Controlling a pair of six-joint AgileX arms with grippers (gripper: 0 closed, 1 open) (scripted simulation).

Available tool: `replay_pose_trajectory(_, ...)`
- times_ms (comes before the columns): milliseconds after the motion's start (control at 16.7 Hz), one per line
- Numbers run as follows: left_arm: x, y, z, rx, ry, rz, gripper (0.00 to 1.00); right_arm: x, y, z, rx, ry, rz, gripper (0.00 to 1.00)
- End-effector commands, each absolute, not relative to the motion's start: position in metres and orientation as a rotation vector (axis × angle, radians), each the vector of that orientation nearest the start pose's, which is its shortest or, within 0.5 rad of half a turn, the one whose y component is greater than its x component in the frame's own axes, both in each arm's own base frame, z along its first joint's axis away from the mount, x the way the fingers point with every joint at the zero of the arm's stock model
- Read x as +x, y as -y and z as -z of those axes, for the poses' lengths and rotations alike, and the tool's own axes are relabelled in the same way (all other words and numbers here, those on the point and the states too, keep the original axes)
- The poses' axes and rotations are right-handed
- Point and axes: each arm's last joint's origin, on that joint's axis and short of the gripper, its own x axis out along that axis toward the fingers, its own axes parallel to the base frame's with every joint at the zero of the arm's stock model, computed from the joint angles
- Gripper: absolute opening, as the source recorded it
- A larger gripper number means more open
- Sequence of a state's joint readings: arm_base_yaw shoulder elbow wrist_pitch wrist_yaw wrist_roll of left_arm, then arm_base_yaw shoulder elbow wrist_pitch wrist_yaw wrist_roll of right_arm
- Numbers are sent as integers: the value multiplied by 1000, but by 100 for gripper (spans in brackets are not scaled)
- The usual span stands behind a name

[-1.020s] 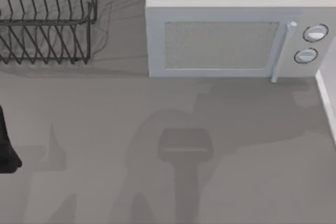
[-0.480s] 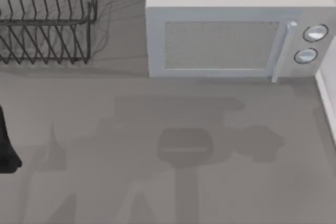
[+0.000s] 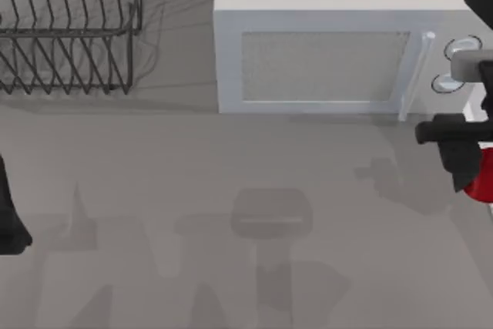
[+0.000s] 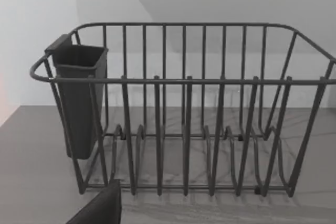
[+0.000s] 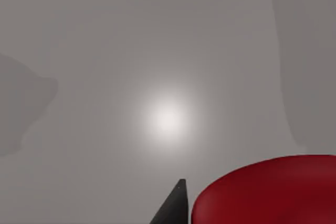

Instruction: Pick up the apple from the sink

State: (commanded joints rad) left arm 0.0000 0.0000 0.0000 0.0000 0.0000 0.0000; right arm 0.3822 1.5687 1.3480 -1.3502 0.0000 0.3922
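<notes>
A glossy red apple hangs at the top view's far right edge, above the grey counter and just in front of the microwave's knobs. My right gripper is shut on it, its dark fingers clasping the fruit from the left. In the right wrist view the apple bulges close to the lens, with one dark fingertip against its side and bare counter beneath. The sink is out of view. My left gripper rests parked at the left edge.
A white microwave stands at the back, its handle and knobs near my right arm. A dark wire dish rack with a cutlery cup sits at the back left. Grey counter spreads between.
My right arm has come into the top view from the right edge, carrying the apple. The shadows on the counter have shifted. The left arm has not moved.
</notes>
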Motion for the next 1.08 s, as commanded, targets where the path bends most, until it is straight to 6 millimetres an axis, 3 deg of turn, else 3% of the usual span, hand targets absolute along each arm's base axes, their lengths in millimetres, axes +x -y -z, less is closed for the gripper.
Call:
replay_pose_trajectory(360,106,1,-160,0,0,0,100,258,-106,-265,10,-1579,12,0)
replay_pose_trajectory(900,106,1,-160,0,0,0,100,259,-107,-169,10,-1565,6,0)
replay_pose_trajectory(1080,106,1,-160,0,0,0,100,257,-106,-160,8,-1571,8,0)
